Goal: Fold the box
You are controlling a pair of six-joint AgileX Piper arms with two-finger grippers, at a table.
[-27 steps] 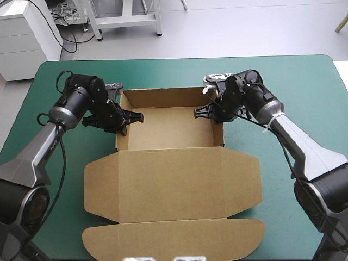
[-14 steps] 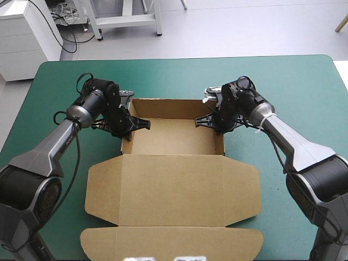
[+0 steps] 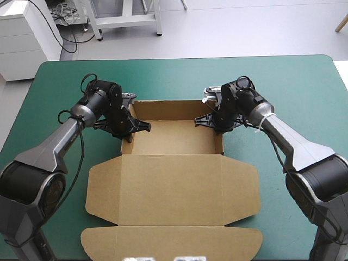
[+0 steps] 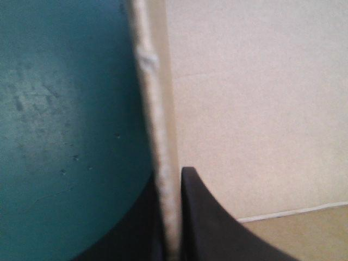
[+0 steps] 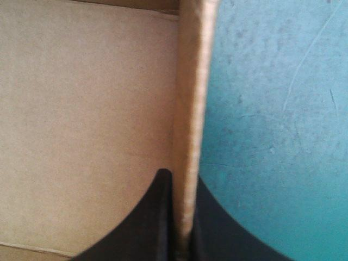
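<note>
The brown box (image 3: 174,138) stands as an open tray toward the table's far side, its walls raised, its lid (image 3: 173,185) flat toward the near edge. My left gripper (image 3: 129,126) is shut on the tray's left wall (image 4: 157,109), one black finger on each side of the board. My right gripper (image 3: 213,120) is shut on the right wall (image 5: 191,109) in the same way. Each wrist view shows the wall's edge running ahead from between the fingers, the box's inside on one side and teal-green cover on the other.
The lid's front flap (image 3: 173,243) reaches almost to the table's near edge. Teal-green table (image 3: 304,92) lies bare to the right of the box and beyond it.
Both grippers have lowered the tray slightly. The left arm shifted right with the left wall; the box now stands squarer.
</note>
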